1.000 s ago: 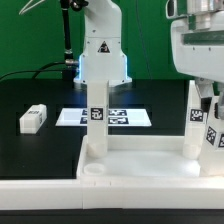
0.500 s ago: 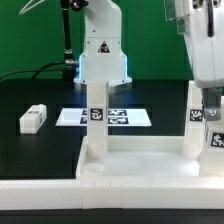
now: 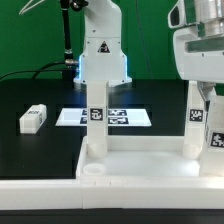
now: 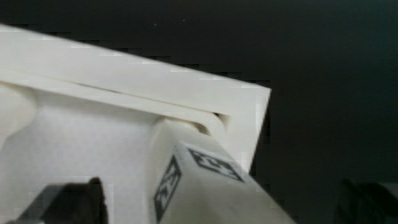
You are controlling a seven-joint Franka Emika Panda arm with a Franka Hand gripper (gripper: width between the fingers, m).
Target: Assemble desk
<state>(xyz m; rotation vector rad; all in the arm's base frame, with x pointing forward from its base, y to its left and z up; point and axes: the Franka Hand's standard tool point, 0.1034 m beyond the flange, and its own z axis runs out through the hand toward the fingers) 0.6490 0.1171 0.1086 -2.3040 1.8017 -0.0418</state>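
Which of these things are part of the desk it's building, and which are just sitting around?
Part of the job:
- large white plastic tabletop with raised rim
- two short white square tagged legs standing upright in it
- a third tagged leg at the gripper
- loose white leg lying on the black table

Just lying about:
- flat white marker board
- black cable
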